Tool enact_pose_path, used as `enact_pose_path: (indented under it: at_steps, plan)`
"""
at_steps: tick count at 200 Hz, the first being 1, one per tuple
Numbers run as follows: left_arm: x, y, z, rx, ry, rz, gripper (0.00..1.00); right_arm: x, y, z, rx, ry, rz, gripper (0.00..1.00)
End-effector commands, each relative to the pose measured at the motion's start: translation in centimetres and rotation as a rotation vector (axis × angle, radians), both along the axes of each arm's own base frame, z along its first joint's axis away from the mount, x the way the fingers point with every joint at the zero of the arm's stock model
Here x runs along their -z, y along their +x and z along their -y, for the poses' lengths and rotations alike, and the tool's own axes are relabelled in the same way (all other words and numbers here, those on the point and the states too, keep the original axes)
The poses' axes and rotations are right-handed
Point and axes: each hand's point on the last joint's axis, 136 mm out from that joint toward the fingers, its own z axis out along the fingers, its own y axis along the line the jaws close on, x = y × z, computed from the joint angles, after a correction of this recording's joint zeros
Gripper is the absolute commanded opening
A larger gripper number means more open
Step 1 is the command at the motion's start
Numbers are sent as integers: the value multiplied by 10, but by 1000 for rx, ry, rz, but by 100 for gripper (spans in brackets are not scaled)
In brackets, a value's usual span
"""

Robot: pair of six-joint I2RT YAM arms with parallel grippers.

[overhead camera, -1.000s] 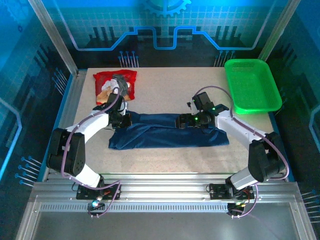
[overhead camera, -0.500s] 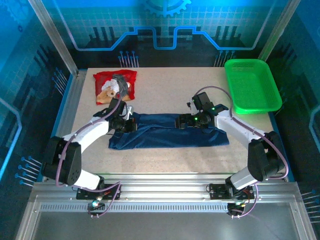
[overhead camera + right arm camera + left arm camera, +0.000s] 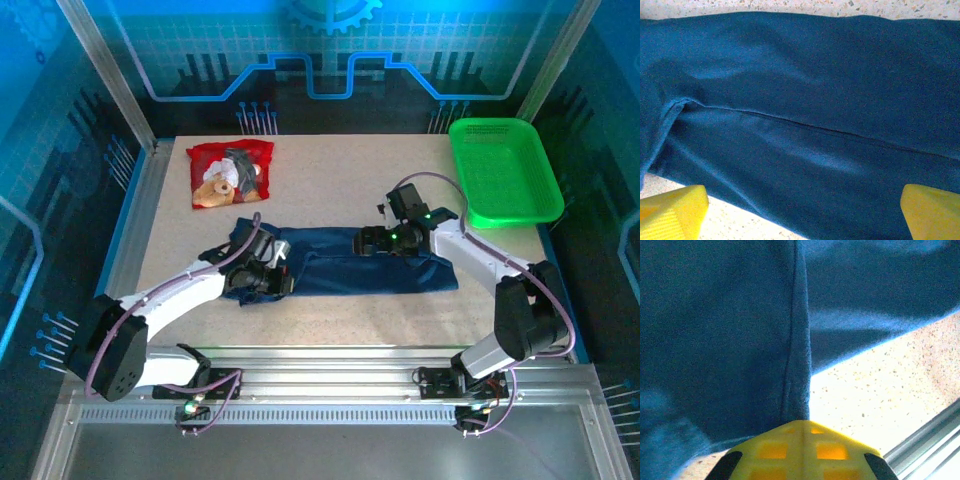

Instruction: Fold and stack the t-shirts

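Navy t-shirt [image 3: 380, 272] lies as a long folded band across the middle of the table [image 3: 340, 180]. Nearest me, my left claw [image 3: 268, 278] is clenched on the shirt's left end, where the cloth is bunched up. In my left wrist view a raised ridge of blue fabric runs straight down into my closed yellow fingertips [image 3: 800, 447], with bright speckled tabletop to the right of it. Farther along and a little farther back, my right claw [image 3: 372, 242] hangs over the shirt near its far edge, released and grasping nothing, jaws spread wide. My right wrist view has one yellow tip at each lower corner and a seam crossing the blue cloth between them; I cannot tell whether the tips touch the fabric. Beyond, at the table's far left, the red t-shirt [image 3: 230, 172] with its teddy-bear picture lies in a compact rectangle, well apart from the navy one. At the far right corner sits a green basket [image 3: 505, 170].
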Motion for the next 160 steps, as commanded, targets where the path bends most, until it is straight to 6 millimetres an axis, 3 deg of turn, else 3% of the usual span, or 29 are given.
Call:
enact_pose_path:
  at_steps: [1,26,60,85,102,117,134,160]
  plan:
    - [12,-15,7,12,-5,-57,0,6,-2,7,29,-20,-28,100]
    - [23,-20,6,10,12,-79,2,9,-3,7,31,-21,-37,100]
    - [2,-3,12,-28,-11,-28,47,13,-3,8,34,-31,-56,100]
    - [-34,15,20,-54,-77,43,62,21,-7,16,37,-92,-99,100]
    - [-42,27,7,-150,-73,52,68,28,-10,26,38,-158,-136,100]
    - [-26,34,-26,-308,7,-23,64,34,-11,35,48,-218,-174,100]
    - [-1,32,-67,-456,166,-133,46,45,-13,48,71,-299,-230,98]
    - [30,37,-102,-562,321,-237,33,60,-13,70,116,-440,-283,88]
